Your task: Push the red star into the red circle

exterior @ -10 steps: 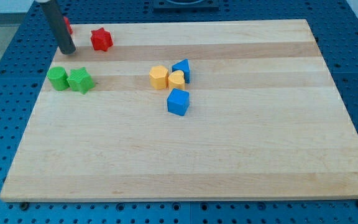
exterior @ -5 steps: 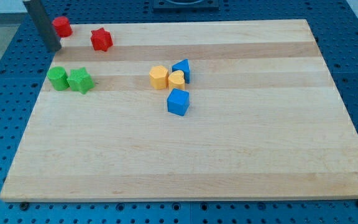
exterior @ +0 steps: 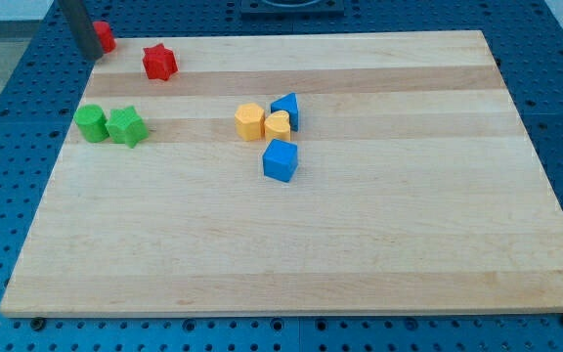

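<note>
The red star lies on the wooden board near the view's top left. The red circle sits further left at the board's top left corner, partly hidden by my rod. My tip is at the circle's left side, close to or touching it, and well left of the star. The star and the circle are apart.
A green circle and a green star sit side by side at the left. Near the middle are a yellow hexagon, a yellow heart, a blue triangle and a blue cube. The board's left edge borders the blue pegboard.
My rod has moved from below the red circle out to the left, then up the view to the circle's left side. Only the red circle has visibly moved, slightly up the view and to the right.
</note>
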Available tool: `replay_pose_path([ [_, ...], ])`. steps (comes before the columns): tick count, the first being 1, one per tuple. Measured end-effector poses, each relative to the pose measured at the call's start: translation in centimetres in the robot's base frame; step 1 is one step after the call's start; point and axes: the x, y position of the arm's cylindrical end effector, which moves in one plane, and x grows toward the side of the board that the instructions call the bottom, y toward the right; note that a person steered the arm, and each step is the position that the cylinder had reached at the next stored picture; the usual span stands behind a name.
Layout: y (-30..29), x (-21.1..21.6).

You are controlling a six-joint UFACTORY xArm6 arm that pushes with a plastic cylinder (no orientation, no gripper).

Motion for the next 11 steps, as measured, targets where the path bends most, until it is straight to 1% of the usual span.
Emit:
replay_pose_path([
  [1,0.5,0.0],
  [3,0.5,2.9],
  [4,1.2,3.3],
  [7,1.5,3.2],
  [10,0.0,1.8],
  [11,0.0,0.1],
])
